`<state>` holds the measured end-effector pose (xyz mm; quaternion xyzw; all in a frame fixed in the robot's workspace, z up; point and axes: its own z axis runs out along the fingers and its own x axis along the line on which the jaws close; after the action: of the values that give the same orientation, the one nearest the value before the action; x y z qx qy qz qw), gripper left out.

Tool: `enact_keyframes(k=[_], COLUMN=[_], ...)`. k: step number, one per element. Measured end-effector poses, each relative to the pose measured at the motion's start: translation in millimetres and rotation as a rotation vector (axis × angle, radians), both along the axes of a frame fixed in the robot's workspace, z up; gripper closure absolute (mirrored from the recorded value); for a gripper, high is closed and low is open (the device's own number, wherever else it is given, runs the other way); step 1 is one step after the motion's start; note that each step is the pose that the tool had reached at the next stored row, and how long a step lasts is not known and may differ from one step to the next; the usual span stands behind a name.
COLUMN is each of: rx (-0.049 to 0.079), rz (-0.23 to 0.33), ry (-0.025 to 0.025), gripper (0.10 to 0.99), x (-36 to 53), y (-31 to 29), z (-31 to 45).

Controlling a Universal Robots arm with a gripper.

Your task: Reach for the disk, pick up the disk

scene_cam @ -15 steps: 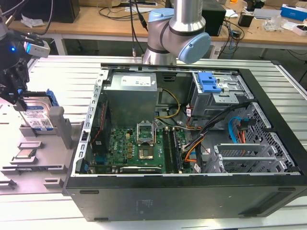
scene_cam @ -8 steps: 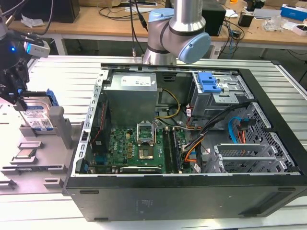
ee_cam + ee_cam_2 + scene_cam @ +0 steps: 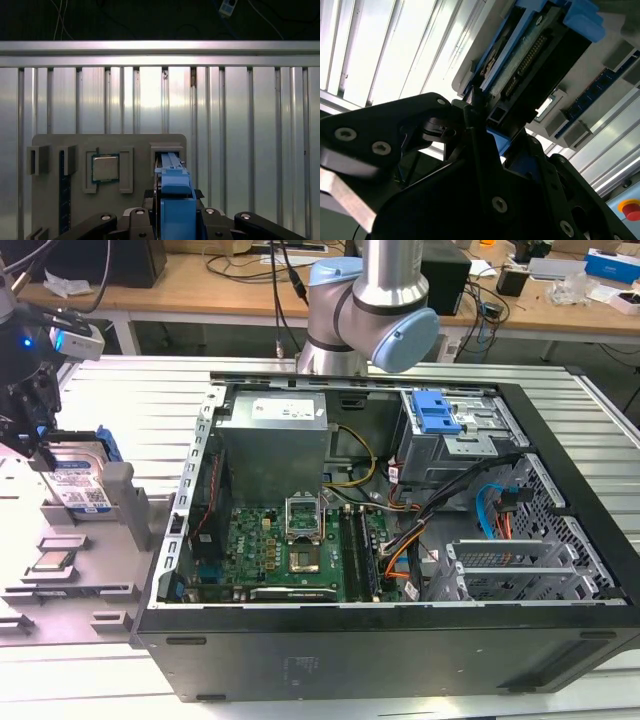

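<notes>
The disk (image 3: 78,480), a silver drive with a white-and-blue label in a blue bracket, stands on edge in a slot of the grey holder plate (image 3: 105,585) at the exterior view's left. My gripper (image 3: 40,445) comes down over its upper end, one finger on each side, shut on it. In the first wrist view the blue-edged disk (image 3: 175,187) runs from the plate's slot up between my fingers (image 3: 148,196). In the second wrist view the disk's connector edge (image 3: 530,60) lies just beyond my gripper (image 3: 487,132).
A small square CPU chip (image 3: 52,562) (image 3: 105,168) lies in the plate beside the disk. The open computer case (image 3: 400,540) takes up the middle and the exterior view's right. My arm's base (image 3: 370,310) stands behind it. The ribbed metal table (image 3: 240,125) extends past the plate.
</notes>
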<state>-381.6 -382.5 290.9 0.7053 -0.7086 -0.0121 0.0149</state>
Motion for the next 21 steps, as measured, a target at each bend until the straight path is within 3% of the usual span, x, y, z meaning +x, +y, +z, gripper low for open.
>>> enact_keyframes(k=[4,9,21], rx=[0.0,0.0,0.0], rz=[0.0,0.0,0.0], ry=[-0.0002,0.0,0.0], gripper=[0.722,0.722,0.722], x=[0.0,0.1,0.5], y=[0.0,0.0,1.0], z=[1.1,9.7,45.8])
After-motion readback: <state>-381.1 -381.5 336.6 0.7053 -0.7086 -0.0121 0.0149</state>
